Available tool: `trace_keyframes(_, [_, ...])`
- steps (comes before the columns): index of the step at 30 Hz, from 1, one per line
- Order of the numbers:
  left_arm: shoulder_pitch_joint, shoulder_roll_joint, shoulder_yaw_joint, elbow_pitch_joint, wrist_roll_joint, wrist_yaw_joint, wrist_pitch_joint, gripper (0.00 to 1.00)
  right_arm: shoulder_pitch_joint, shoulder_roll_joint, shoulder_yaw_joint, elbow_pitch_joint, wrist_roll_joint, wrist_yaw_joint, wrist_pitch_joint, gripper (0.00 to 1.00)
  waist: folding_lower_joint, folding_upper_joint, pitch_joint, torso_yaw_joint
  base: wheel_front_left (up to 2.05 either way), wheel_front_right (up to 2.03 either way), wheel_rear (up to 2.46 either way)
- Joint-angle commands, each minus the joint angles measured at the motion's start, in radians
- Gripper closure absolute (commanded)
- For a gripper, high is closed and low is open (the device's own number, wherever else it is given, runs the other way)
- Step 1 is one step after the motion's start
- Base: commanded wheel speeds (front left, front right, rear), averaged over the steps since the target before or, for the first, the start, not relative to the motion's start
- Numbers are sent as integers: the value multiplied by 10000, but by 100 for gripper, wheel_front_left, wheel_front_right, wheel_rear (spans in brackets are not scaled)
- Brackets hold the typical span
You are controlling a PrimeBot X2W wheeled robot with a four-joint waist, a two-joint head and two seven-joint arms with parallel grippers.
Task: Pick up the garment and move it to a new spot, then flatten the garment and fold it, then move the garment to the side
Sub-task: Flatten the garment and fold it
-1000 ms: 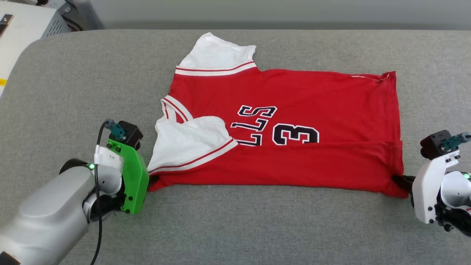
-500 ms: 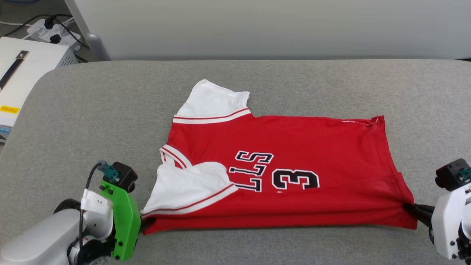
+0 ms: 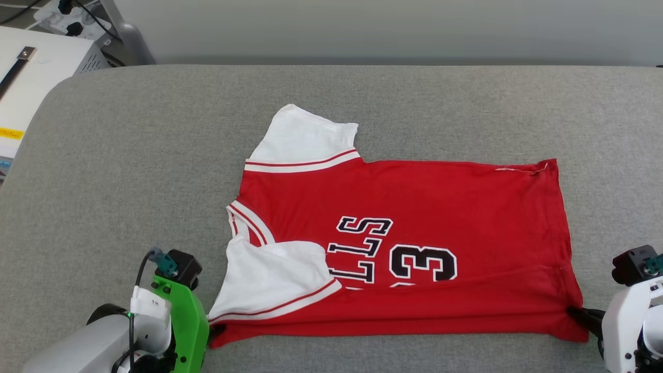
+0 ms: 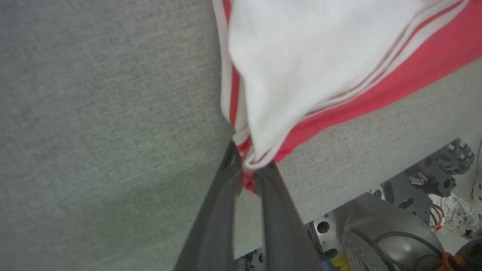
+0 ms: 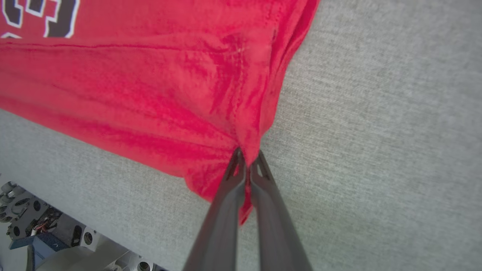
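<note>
The red basketball T-shirt [image 3: 414, 207] lies sideways on the grey bench [image 3: 129, 155], collar toward the bench's left end and hem toward its right. It sits nearer the bench's front edge than its back. The strip closest to that front edge is already doubled over, and a white sleeve [image 3: 274, 280] lies on top of it beside the black number 3 [image 3: 422, 264]. The left tool [image 3: 213, 331] is clenched on the shoulder corner of that doubled strip, with red and striped trim bunched between its fingers. The right tool [image 5: 246, 158] is clamped tight on the hem corner, where only a narrow pucker of cloth is caught. I judge this to be mid-fold, with both front corners in hand.

The right-hand pinch looks the weaker grip. A hard tug toward the bench's back could pull that sliver free and let the strip fall open. If the two arms travel unevenly, the crease would skew and the hem end would run ahead of the collar end. The loose sleeve could slide or flip off the strip as it lifts. The bench's fabric cover may drag on the lower layer and wrinkle it. The other sleeve [image 3: 305, 134], toward the bench's back, juts out flat and could end up trapped crooked under the fold.
</note>
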Motion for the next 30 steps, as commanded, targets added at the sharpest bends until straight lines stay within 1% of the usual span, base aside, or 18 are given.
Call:
trace_keyframes(1, [140,3,-23,232,90,-27,-101,100,4,97,-83,175,-151,-9,-178,100,0,0,55,18,0,0,0])
trace_keyframes(2, [176,-56,11,366,63,-65,-221,100,35,229,-99,263,-153,-9,-292,100,0,0,44,29,0,0,0])
trace_keyframes(3, [208,-101,33,465,54,-99,-327,78,60,324,-136,318,-141,-9,-422,87,0,0,25,36,0,0,0])
trace_keyframes(4, [202,-108,58,561,146,-117,-513,0,94,413,-190,376,-155,-9,-615,51,0,0,-27,45,0,0,0])
trace_keyframes(5, [203,-89,88,599,183,-121,-629,0,127,455,-206,403,-188,-9,-742,0,0,0,-65,47,0,0,0])
trace_keyframes(8, [168,71,182,520,283,-129,-880,0,241,528,-405,383,-270,-9,-1271,0,0,0,-240,69,0,0,0])
trace_keyframes(10, [151,210,472,322,44,-94,-1113,0,290,533,-595,220,-397,-9,-1657,0,0,0,-324,63,0,0,0])
trace_keyframes(13, [-83,600,775,1,113,80,-1351,0,286,578,-1014,-61,-842,-9,-2384,0,0,0,-423,30,0,0,0])
trace_keyframes(17, [-628,980,1330,-499,265,311,-1829,0,200,989,-1901,-467,-1662,-9,-3696,0,0,0,-452,-79,0,0,0])
trace_keyframes(19, [-1061,1084,1608,-598,644,518,-2251,0,140,1347,-2449,-562,-2232,-9,-4366,0,0,0,-386,-156,0,0,0])
trace_keyframes(22, [-1810,1007,1939,-473,1291,855,-2815,0,52,2010,-3154,-887,-3122,-9,-5226,0,0,0,-162,-311,0,0,0])
trace_keyframes(24, [-2336,855,2143,-348,1566,934,-3070,0,-26,2472,-3593,-1223,-3597,-9,-5750,0,0,0,98,-468,0,0,0])
trace_keyframes(27, [-3188,567,2373,-103,1911,980,-3242,0,-124,3053,-4152,-1725,-4228,-9,-6154,0,0,0,626,-675,0,0,0])
trace_keyframes(30, [-4234,203,2465,311,2274,882,-3100,0,-221,3610,-4597,-2307,-4698,-9,-6376,0,0,0,1293,-897,0,0,0])
